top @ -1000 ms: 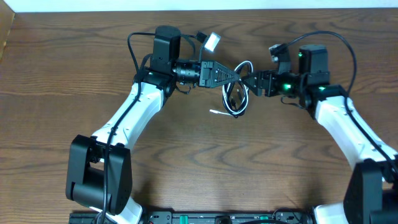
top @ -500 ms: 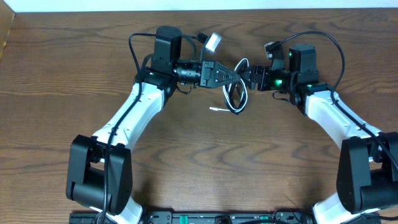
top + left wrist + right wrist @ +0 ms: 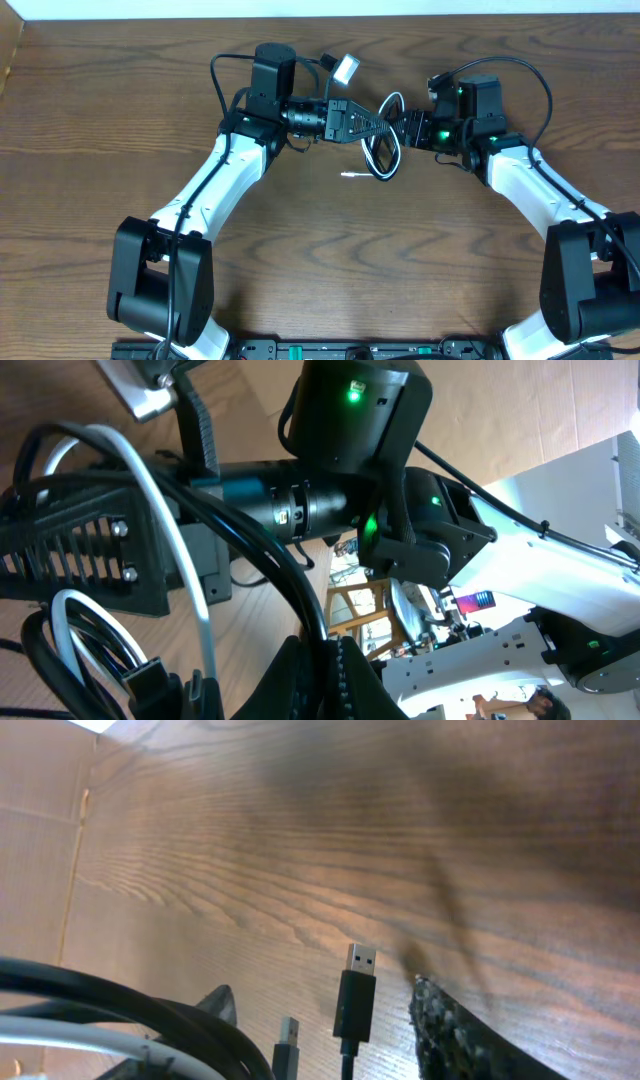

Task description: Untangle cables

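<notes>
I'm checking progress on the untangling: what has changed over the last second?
The right pincer moved down a little near the left pincer, partly closing its jaws. The cables hanging there shifted slightly with it. No grasp or release is visible. The left pincer barely moved.

Brown wood-grain table (image 3: 100, 130) beneath both arms.
Just toward the robot from where the left gripper (image 3: 386, 122) and right gripper (image 3: 402, 126) meet, the cables (image 3: 381, 160) loop down, a white plug end (image 3: 347, 175) hanging above the wood.
</notes>
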Motion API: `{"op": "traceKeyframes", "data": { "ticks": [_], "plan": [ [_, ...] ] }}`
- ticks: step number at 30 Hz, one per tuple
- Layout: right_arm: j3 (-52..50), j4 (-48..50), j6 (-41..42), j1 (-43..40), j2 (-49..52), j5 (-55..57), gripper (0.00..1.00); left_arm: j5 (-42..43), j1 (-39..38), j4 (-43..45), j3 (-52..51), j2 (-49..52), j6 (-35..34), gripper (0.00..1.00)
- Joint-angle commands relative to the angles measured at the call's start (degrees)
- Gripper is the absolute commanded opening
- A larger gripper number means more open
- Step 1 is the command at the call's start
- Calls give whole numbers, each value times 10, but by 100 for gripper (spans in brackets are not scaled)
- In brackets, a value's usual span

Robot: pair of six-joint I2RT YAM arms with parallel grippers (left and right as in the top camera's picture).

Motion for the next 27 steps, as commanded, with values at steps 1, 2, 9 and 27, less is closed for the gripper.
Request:
{"op": "traceKeyframes", "data": {
  "ticks": [1,2,9,27],
  "plan": [
    [2,-19,18,2,5,40,46,12,-2,3,5,-4,-5,7],
    [2,-25,24,2,5,51,46,12,-2,3,5,-4,-5,7],
    [2,-110,47,2,5,147,43,-4,-19,3,5,-4,-5,7],
    [2,-301,24,-68,5,258,34,-73,-30,-35,5,-4,47,7]
  ]
}}
